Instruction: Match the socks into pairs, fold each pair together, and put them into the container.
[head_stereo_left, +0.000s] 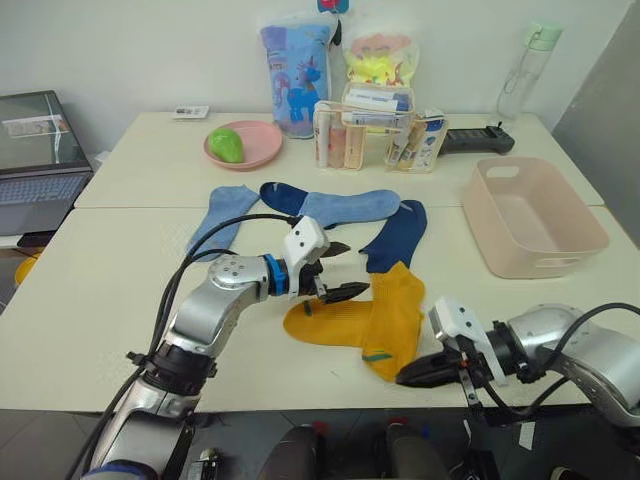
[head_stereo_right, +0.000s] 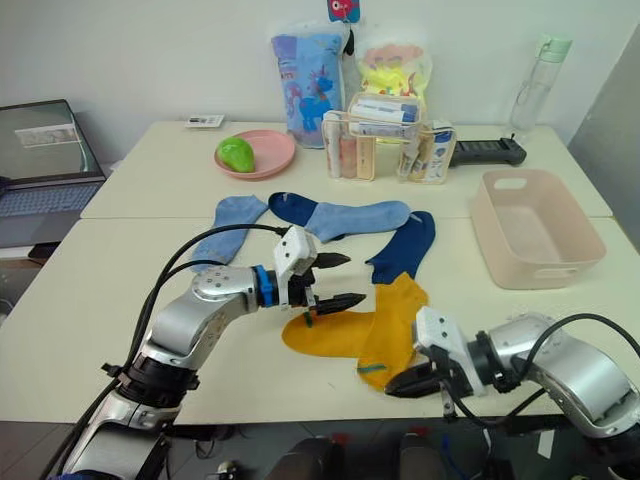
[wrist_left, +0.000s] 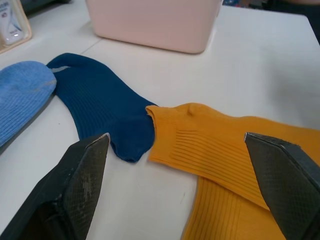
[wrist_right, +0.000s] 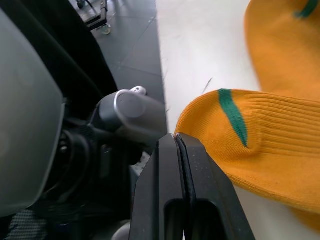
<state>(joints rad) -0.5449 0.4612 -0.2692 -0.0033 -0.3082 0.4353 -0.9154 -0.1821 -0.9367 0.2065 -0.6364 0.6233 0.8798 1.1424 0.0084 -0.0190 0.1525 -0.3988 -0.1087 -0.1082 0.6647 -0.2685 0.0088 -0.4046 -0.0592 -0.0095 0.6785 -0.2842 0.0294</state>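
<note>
Two mustard-yellow socks overlap near the front: one lies crosswise (head_stereo_left: 318, 322), the other lengthwise (head_stereo_left: 396, 312). My left gripper (head_stereo_left: 344, 270) hovers open just above the lengthwise sock's cuff (wrist_left: 225, 145), its fingers (wrist_left: 82, 185) wide apart. My right gripper (head_stereo_left: 420, 373) is shut at the table's front edge, its tip (wrist_right: 176, 139) against the toe of the lengthwise sock (wrist_right: 270, 150). Behind them lie two navy socks (head_stereo_left: 397, 235) (head_stereo_left: 282, 197) and two light blue socks (head_stereo_left: 222, 215) (head_stereo_left: 350, 205), spread flat. The pale pink container (head_stereo_left: 575, 240) stands at the right.
At the back stand a pink plate (head_stereo_left: 262, 150) with a green object, a clear organiser of toiletries (head_stereo_left: 375, 130), two printed bags (head_stereo_left: 297, 75), a bottle (head_stereo_left: 527, 65) and a black device (head_stereo_left: 480, 140). A laptop (head_stereo_left: 40, 150) sits far left.
</note>
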